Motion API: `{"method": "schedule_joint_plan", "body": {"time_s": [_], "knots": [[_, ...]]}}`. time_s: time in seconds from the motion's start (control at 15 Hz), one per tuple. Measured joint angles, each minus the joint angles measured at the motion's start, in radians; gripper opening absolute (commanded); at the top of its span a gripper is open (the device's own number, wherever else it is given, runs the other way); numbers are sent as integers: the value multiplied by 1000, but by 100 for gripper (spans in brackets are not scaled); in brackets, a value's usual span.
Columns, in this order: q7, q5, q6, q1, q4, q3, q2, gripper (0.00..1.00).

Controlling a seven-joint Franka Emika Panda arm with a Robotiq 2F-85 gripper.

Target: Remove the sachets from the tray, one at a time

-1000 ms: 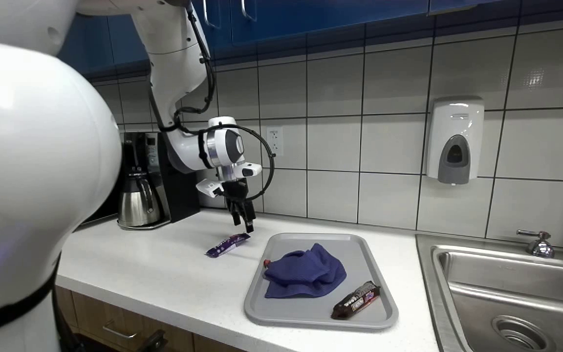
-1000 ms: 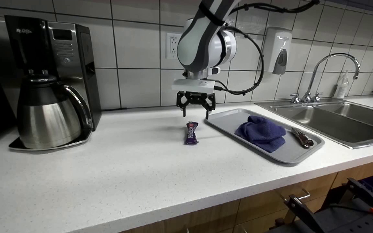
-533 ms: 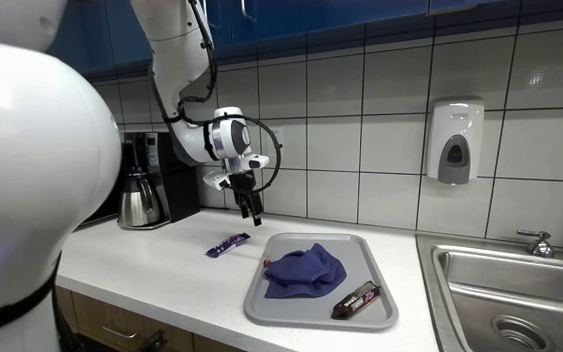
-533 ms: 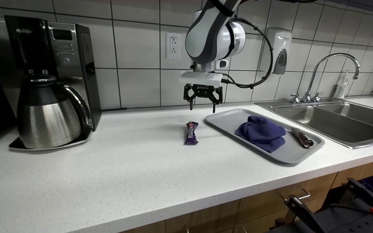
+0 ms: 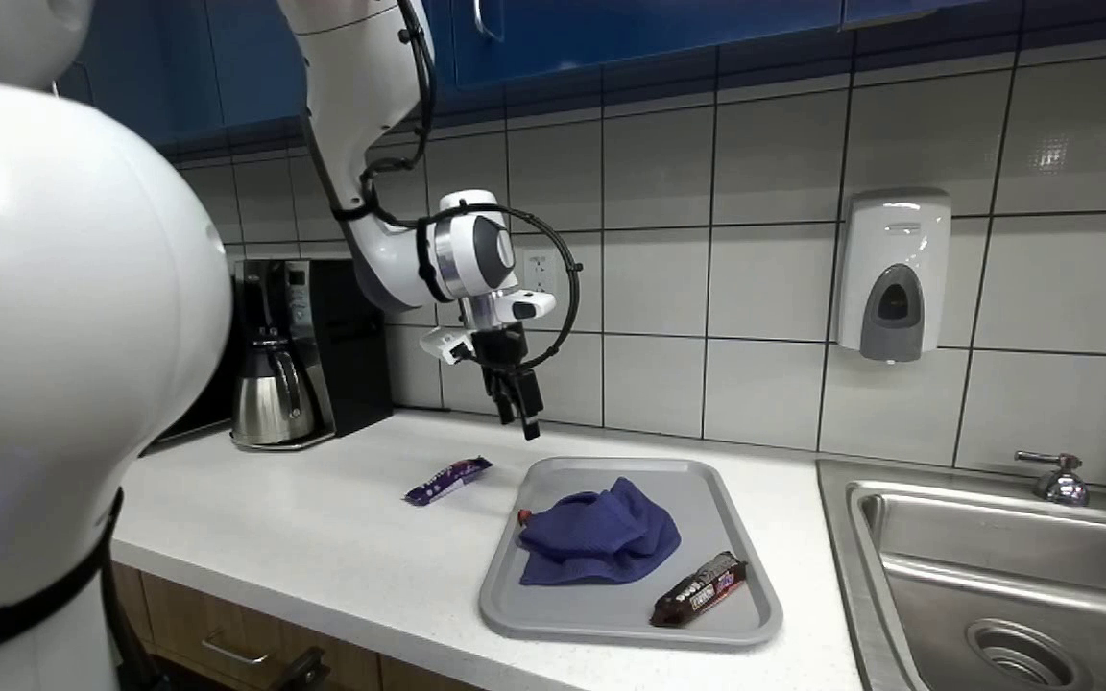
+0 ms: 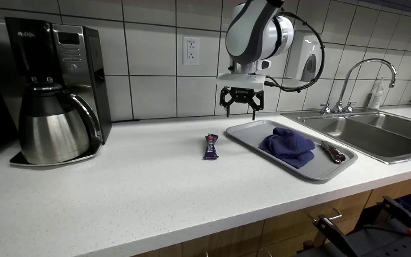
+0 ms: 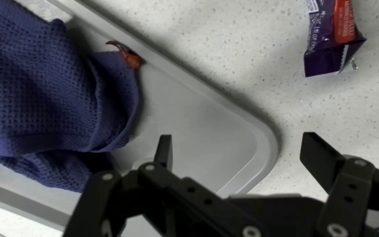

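A purple sachet (image 5: 448,481) lies on the counter beside the tray; it also shows in an exterior view (image 6: 211,146) and in the wrist view (image 7: 332,36). A brown sachet (image 5: 700,589) lies on the grey tray (image 5: 630,624), in an exterior view also (image 6: 333,151). A small red-ended wrapper (image 5: 523,517) sticks out from under the blue cloth (image 5: 601,537) on the tray; the wrist view shows its red tip (image 7: 132,59), the rest hidden. My gripper (image 7: 236,144) is open and empty, above the tray's back corner near the wall, in both exterior views (image 5: 519,427) (image 6: 240,114).
A coffee maker with a steel carafe (image 6: 54,125) stands at the left. The sink (image 5: 1014,576) lies right of the tray. A tiled wall with a soap dispenser (image 5: 896,274) runs behind the counter, with blue cupboards (image 5: 649,38) above.
My open gripper has risen and moved right, away from the purple sachet and over toward the tray's back corner. The sachets, cloth and tray have not moved.
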Motion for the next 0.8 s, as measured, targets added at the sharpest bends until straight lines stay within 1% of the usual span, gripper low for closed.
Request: {"method": "schedule_joint_plan", "body": {"time_s": [0.33, 0.8], "knots": [[0, -21, 16, -50, -80, -8, -65, 100], [-12, -26, 52, -146, -178, -11, -141, 100]]}}
